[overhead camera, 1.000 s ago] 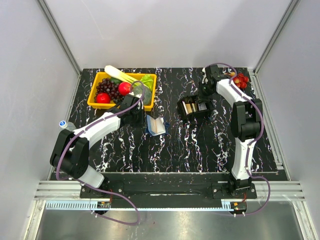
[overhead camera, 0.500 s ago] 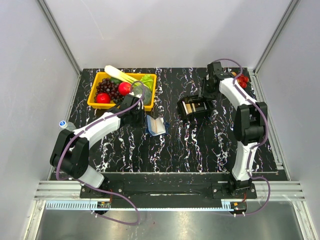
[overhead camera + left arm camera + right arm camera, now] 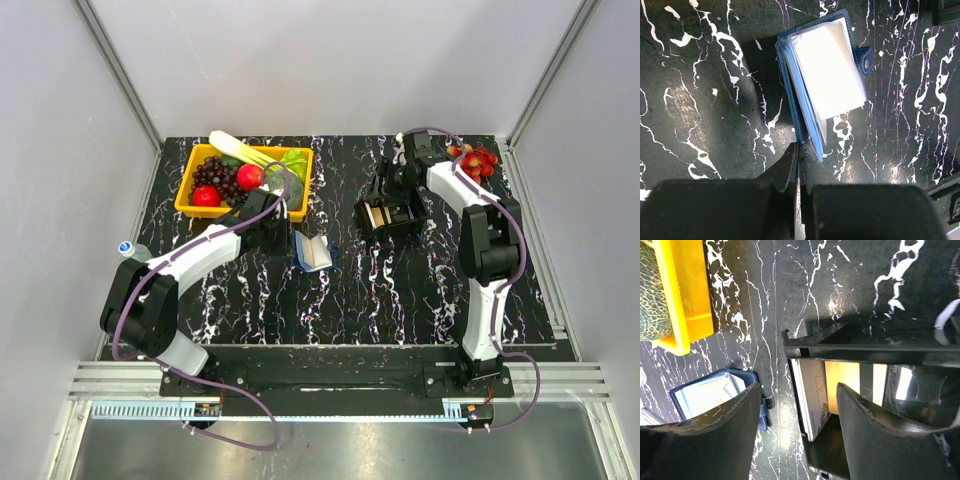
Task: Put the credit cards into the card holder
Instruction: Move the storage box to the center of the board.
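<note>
The dark-blue card holder (image 3: 313, 251) lies open mid-table, its pale inside and clear sleeves (image 3: 825, 75) facing up. My left gripper (image 3: 800, 148) is shut on the near edge of its blue cover; from above the left gripper (image 3: 290, 238) sits at the holder's left side. The credit cards (image 3: 812, 395) stand on edge inside a black open tray (image 3: 860, 347): a whitish card leans at the left, with a tan one (image 3: 842, 382) behind it. My right gripper (image 3: 799, 387) hangs open over the tray's left end, touching nothing. From above, the right gripper (image 3: 393, 190) sits just behind the tray (image 3: 400, 228).
A yellow basket (image 3: 192, 208) of fruit and vegetables stands at the back left, its corner (image 3: 682, 290) showing in the right wrist view. Red fruit (image 3: 480, 158) lies at the back right corner. A bottle (image 3: 128, 248) stands at the mat's left edge.
The right gripper has opened wide and shifted slightly left over the tray. The left arm and the card holder have not moved.
</note>
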Robot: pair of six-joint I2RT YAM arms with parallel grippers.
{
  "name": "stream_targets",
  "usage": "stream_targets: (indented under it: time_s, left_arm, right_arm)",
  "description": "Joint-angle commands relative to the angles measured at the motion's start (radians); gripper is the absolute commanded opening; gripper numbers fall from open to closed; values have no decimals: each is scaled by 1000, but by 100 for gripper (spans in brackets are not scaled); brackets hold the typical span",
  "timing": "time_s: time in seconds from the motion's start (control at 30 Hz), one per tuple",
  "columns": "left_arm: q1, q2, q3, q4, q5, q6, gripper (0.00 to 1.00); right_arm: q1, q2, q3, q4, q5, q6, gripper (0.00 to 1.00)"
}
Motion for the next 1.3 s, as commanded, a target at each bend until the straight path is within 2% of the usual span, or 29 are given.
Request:
stream_targets:
  time_s: [0.0,0.1,0.5,0.77,0.9,0.93,0.97,1.07,1.27]
  left_arm:
    - [7,2,14,41,44,4,0]
    - [6,6,14,38,47,6,0]
    - [7,-8,3,37,48,3,0]
    - [6,-16,-16,41,50,-2,0]
    - [6,-16,-19,41,48,0,0]
    - [7,-16,-19,41,50,-2,0]
    - [6,-16,-19,41,51,-2,0]
    - [6,-10,-17,41,54,-2,0]
    - [6,-8,-23,41,59,1,0]
  right_arm:
    - [28,33,18,35,-34,2,68]
    - [47,29,0,17,-11,-21,68]
    - [65,-185,-330,95,-1,-41,70]
    - [64,-318,-474,89,-6,-106,71]
    - [65,-352,-499,67,14,-144,60]
    - [65,-355,-497,55,18,-156,49]
    - [65,-361,-496,52,23,-170,44]
    - [68,-390,-511,32,-3,-228,36]
    - [68,-446,-546,-55,-17,-359,30]
